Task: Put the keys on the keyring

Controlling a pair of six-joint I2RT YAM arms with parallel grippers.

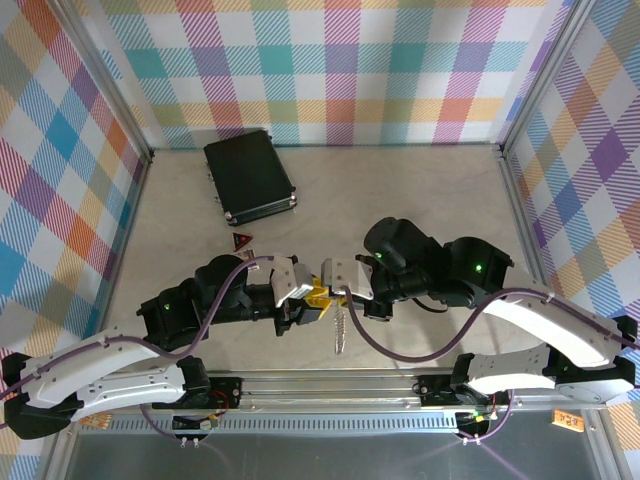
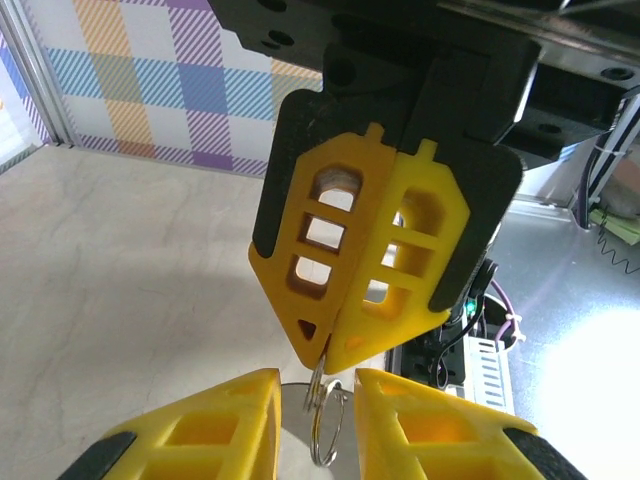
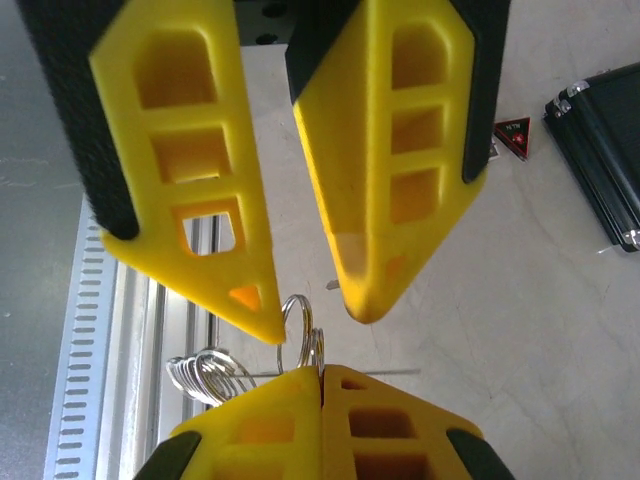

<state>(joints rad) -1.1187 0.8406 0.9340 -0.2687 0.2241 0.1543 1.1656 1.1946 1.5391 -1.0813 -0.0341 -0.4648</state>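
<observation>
The keyring [image 1: 340, 332] hangs silver between the two arms near the table's front edge. My right gripper [image 1: 324, 290] is shut on one of its small rings [image 3: 298, 325]; in the right wrist view its closed tips [image 3: 320, 372] pinch the wire, with the row of small rings [image 3: 205, 370] bunched to the left. My left gripper [image 1: 308, 303] is open, and its fingers [image 2: 225, 420] stand on either side of that ring [image 2: 325, 425] without touching it. The teal-headed key is hidden or out of view.
A black rectangular case [image 1: 248, 176] lies at the back left of the table. A small red triangular piece [image 1: 241, 241] sits in front of it. The aluminium rail [image 1: 330, 385] runs along the near edge below the grippers.
</observation>
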